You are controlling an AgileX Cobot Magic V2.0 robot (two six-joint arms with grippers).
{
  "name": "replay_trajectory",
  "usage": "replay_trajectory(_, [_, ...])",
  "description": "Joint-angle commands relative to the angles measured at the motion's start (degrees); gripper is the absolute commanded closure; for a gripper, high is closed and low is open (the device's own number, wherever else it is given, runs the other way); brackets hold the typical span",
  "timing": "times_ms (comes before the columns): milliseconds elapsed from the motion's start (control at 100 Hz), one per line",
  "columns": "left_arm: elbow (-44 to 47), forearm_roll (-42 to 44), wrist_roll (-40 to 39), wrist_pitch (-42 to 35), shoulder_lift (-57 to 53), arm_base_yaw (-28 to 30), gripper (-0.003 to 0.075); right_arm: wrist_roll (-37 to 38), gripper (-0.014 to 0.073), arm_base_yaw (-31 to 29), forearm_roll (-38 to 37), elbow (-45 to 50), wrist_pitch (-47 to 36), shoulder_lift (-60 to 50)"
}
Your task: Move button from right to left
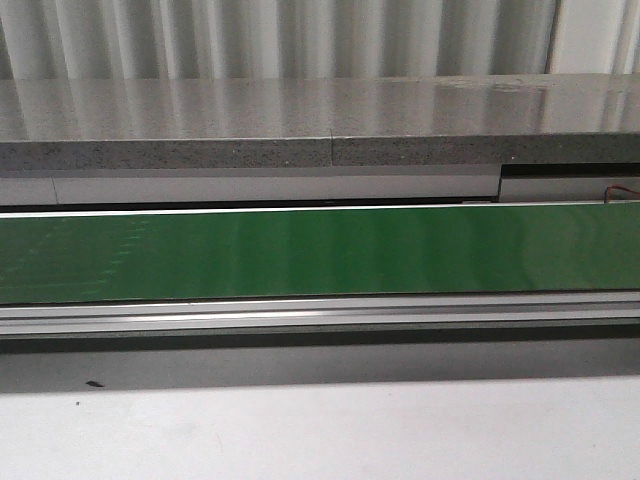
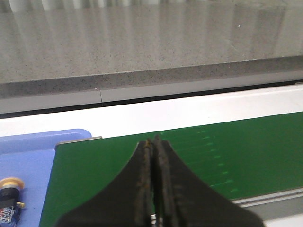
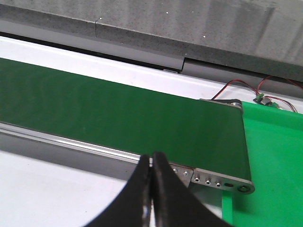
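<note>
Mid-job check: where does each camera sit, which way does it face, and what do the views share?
Front: faces forward, flat green conveyor belt, grey stone counter; no robot parts.
Left wrist: over shut left claw; belt end, blue tray, yellow-headed push button.
Right wrist: over shut right claw; opposite belt end, green sheet.
Shared: belt and counter.

No text, label, brand or number could be read on any surface in the three views.
</note>
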Motion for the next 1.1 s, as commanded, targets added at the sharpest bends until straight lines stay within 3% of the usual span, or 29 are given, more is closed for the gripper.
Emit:
replay_trajectory(0, [-0.45,-0.34,-0.46,-4.46,-2.32,-0.39,0.0741,-0.43,0.066,-0.04,-0.19,-1.27,-4.08,0.66])
replay_trajectory(480, [6.04,0.99,-0.46,-3.73,-16.47,-0.39,0.0741,-0.43,0.066,-0.04,-0.19,-1.27,-4.08,0.66])
replay_trajectory(820, [18.13,3.53,-0.46,-20.56,-16.47,4.26,0.0741,-0.43,0.066,-0.04,-0.19,-1.27,-4.08,0.66])
replay_trajectory(1050, [27.32,2.56,-0.46,-24.67,-19.55,4.93,0.0741,-0.43,0.066,-0.04,-0.19,-1.27,-4.08,0.66])
replay_trajectory(1090, [26.93,2.31,-0.46,-21.33,-19.27,4.93,0.0741,-0.43,0.066,-0.04,-0.19,-1.27,-4.14,0.66])
